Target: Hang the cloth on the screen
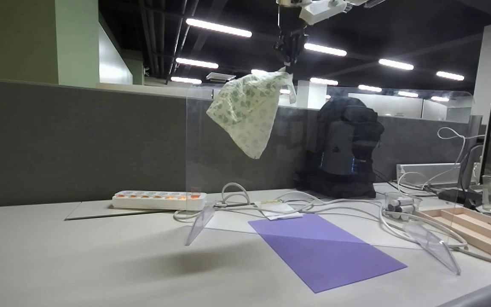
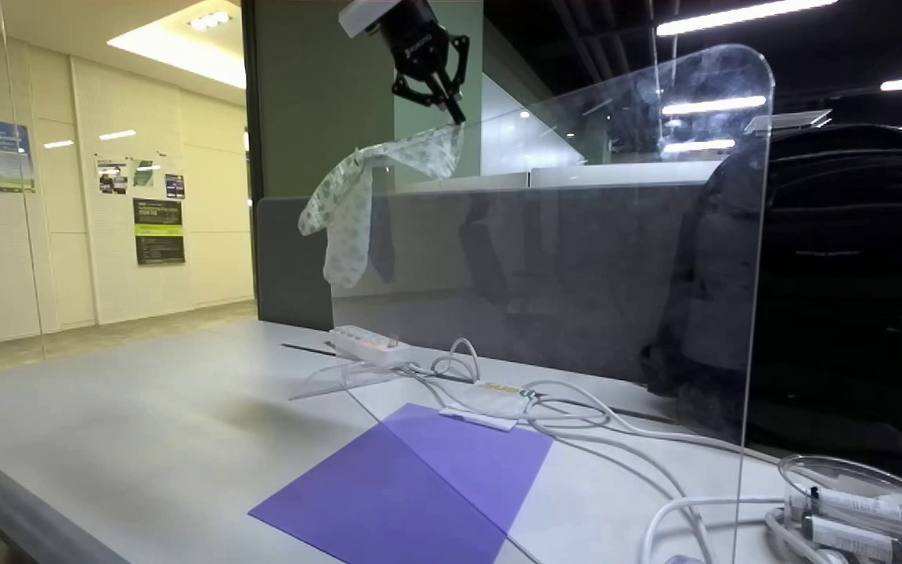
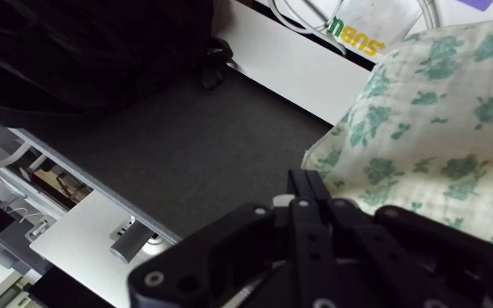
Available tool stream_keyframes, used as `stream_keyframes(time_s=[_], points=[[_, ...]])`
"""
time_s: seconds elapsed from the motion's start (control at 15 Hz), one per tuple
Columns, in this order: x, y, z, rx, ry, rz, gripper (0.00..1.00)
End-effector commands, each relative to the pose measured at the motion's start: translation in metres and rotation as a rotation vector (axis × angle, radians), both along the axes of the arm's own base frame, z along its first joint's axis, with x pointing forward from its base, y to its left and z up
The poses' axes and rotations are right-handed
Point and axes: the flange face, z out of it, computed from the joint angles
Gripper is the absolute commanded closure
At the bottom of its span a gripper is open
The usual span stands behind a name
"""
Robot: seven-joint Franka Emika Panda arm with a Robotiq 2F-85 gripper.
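Cloth (image 1: 245, 113) looks partly draped over screen's (image 2: 568, 258) top edge, left end, but my pincer's (image 3: 306, 177) pinching one corner, so lowering + release TBD.

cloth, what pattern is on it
The cloth has a muted green floral print on off-white, clearest in the wrist view.

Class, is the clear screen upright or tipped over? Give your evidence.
Upright: in an exterior view, the screen rises from clear feet resting on the table.
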Motion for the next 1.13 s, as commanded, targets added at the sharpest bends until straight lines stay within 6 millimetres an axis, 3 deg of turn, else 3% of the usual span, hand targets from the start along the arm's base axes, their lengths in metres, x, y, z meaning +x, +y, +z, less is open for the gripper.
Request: stream_keyframes(time_s=[0.0, 0.73, 1.07], points=[[0.000, -0.006, -0.011, 0.012, -0.005, -0.046, 0.73], [0.001, 0.005, -0.019, -0.010, -0.060, -0.019, 0.01], [-0.009, 0.006, -0.041, -0.025, -0.022, 0.017, 0.00]])
